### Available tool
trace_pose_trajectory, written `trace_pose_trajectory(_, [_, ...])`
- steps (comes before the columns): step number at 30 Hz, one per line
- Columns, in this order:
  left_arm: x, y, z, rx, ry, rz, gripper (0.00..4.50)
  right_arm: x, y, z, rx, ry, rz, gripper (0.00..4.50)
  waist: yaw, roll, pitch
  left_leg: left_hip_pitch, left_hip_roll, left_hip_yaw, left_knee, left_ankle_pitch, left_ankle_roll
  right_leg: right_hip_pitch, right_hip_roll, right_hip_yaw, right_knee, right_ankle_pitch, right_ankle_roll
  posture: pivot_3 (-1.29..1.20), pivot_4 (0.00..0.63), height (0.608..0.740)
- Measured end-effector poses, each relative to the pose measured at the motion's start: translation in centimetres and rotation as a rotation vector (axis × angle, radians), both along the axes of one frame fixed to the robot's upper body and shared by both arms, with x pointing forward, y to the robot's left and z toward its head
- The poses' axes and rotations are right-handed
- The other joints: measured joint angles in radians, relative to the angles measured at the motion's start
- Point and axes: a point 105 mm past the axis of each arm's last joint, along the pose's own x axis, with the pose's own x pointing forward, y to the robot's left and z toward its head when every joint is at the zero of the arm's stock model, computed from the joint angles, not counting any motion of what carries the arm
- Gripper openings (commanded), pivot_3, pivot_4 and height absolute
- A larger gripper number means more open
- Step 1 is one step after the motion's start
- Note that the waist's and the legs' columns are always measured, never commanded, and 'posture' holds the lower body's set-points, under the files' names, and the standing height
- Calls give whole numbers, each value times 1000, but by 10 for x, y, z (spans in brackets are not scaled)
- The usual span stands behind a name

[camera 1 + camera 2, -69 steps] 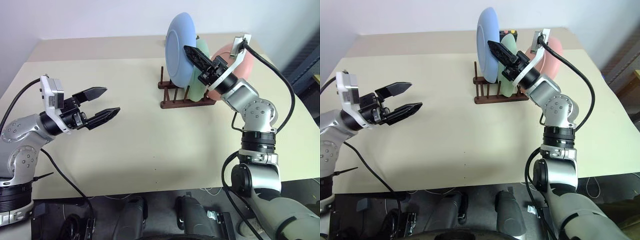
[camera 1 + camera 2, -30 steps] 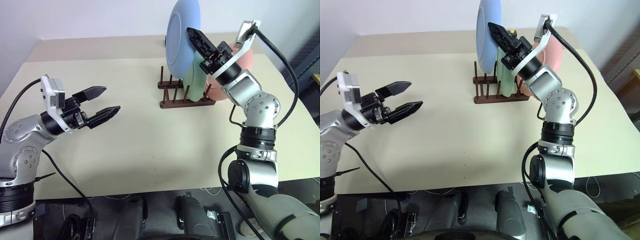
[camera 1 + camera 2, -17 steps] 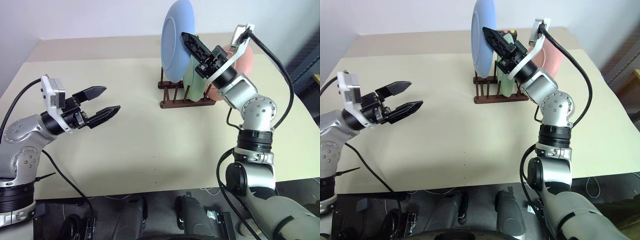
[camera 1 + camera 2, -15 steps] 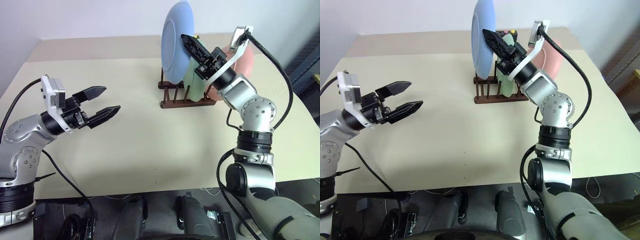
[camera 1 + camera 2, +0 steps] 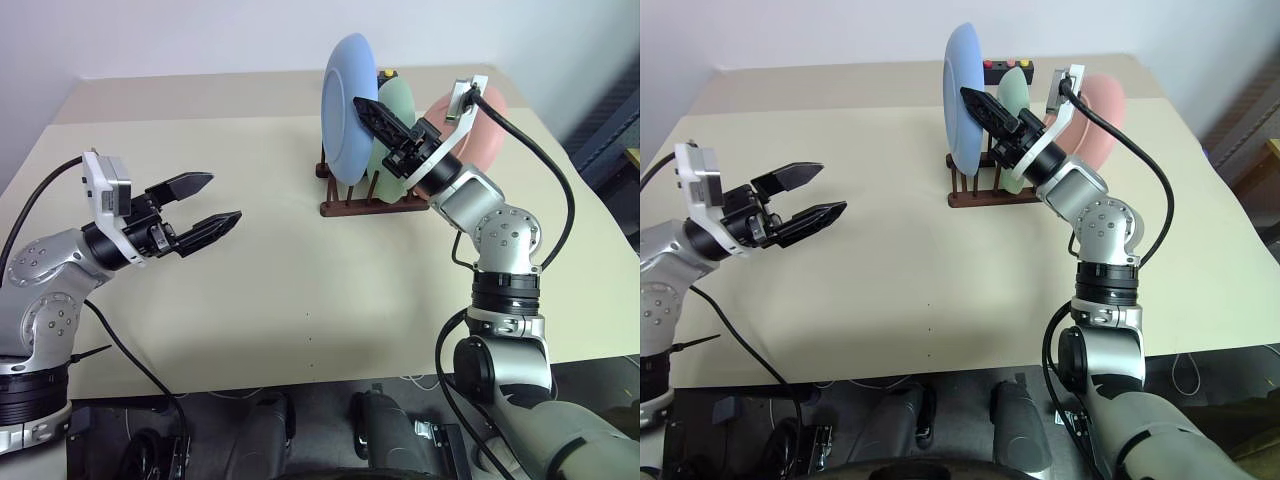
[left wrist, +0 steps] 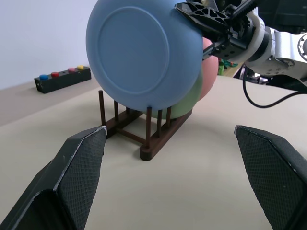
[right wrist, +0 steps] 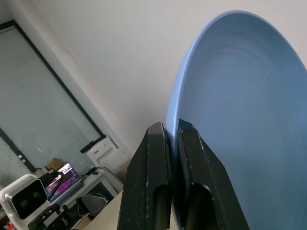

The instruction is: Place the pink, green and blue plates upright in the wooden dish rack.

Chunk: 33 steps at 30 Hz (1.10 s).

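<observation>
Gripping the light blue plate (image 5: pixel 345 110) by its rim, right gripper (image 5: pixel 372 113) holds it upright over wooden dish rack (image 5: pixel 372 196); left gripper (image 5: pixel 212 207) wide, bare table (image 5: pixel 300 290) around.

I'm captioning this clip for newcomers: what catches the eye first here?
The blue plate, held upright by its rim in the right end effector over the wooden dish rack at the table's far side. Behind it, the green plate and pink plate stand in the rack.
</observation>
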Motion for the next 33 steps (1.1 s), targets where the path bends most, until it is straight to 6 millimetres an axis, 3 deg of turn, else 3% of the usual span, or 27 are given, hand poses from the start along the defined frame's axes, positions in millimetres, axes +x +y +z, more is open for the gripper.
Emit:
trace_pose_trajectory(24, [0, 0, 0, 0, 4, 2, 4387, 9, 6, -25, -94, 69, -67, 0, 0, 0, 0, 0, 0, 0, 0, 0, 0, 0, 0, 0, 0, 0, 0, 0, 150, 740])
trace_pose_trajectory(27, [0, 0, 0, 0, 4, 2, 4451, 9, 7, -27, -97, 84, -61, 956, 0, 0, 0, 0, 0, 0, 0, 0, 0, 0, 0, 0, 0, 0, 0, 0, 150, 740])
trace_pose_trajectory(33, [0, 0, 0, 0, 3, 3, 4451, 9, 7, -29, -100, 93, -56, 3858, 0, 0, 0, 0, 0, 0, 0, 0, 0, 0, 0, 0, 0, 0, 0, 0, 150, 740])
